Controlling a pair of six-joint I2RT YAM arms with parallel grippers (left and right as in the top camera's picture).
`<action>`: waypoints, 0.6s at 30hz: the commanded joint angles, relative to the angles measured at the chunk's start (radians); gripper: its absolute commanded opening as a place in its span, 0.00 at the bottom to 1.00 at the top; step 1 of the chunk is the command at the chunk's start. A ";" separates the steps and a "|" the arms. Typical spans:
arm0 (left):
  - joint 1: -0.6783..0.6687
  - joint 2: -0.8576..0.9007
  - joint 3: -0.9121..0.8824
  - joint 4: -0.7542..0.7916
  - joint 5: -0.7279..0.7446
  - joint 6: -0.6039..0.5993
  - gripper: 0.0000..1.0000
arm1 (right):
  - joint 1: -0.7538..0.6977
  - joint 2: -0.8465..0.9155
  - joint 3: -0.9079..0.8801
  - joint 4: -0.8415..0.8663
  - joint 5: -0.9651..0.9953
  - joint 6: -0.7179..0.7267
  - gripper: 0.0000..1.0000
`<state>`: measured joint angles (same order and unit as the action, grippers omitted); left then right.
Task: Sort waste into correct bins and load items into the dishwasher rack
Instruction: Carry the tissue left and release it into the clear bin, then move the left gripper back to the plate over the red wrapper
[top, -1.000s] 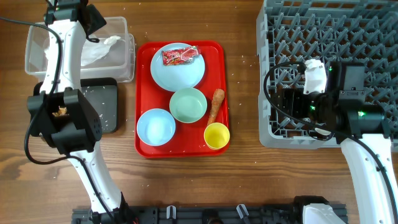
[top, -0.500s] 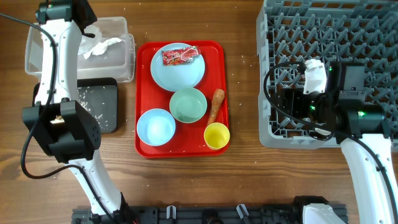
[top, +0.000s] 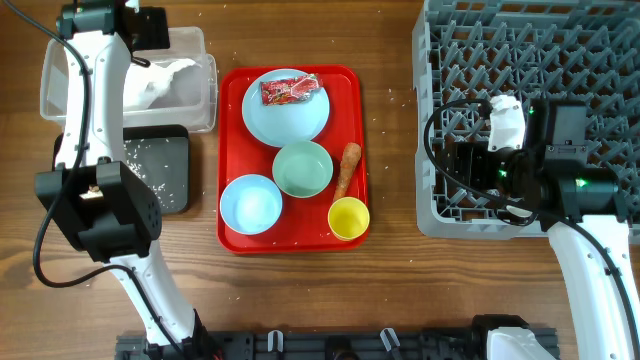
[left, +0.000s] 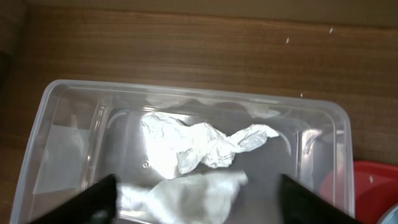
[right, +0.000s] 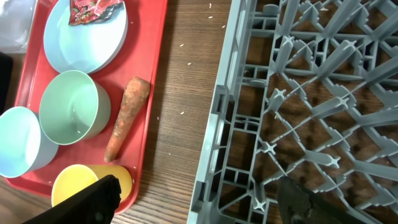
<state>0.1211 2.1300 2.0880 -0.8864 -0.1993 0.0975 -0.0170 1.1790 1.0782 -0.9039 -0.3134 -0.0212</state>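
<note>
My left gripper (top: 146, 40) (left: 196, 200) is open above the clear tub (top: 206, 92) (left: 74, 124). Crumpled white tissue (top: 165, 76) (left: 199, 146) lies inside the tub. The black tray (top: 172, 150) holds rice grains (top: 140, 165). The plate (top: 285, 118) carries the red wrapper (top: 290, 90). Near it are a mint bowl (top: 303, 168), a blue bowl (top: 250, 203), the carrot (top: 346, 170) and the yellow cup (top: 348, 218). My right gripper (top: 447, 165) (right: 199, 205) is open and empty over the front left edge of the rack (top: 520, 60) (right: 298, 93).
The dishes and the carrot sit on a flat red tray (top: 232, 110) (right: 152, 93) at the table's middle. Loose rice grains are scattered on the wood between the tray and the rack.
The tissue that hung at my left gripper has dropped and now lies in the clear tub. The right arm has not moved.
</note>
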 joint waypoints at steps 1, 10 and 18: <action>0.028 -0.006 0.014 -0.049 0.014 -0.384 0.83 | -0.003 0.009 0.023 0.007 0.003 -0.002 0.83; -0.103 -0.014 0.014 0.006 0.283 -0.153 0.85 | -0.003 0.009 0.023 0.005 0.003 -0.002 0.83; -0.313 0.058 0.014 0.039 0.205 0.008 0.91 | -0.003 0.009 0.023 0.001 0.003 -0.002 0.83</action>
<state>-0.1482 2.1334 2.0880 -0.8608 0.0246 0.0040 -0.0170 1.1793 1.0782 -0.9016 -0.3130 -0.0212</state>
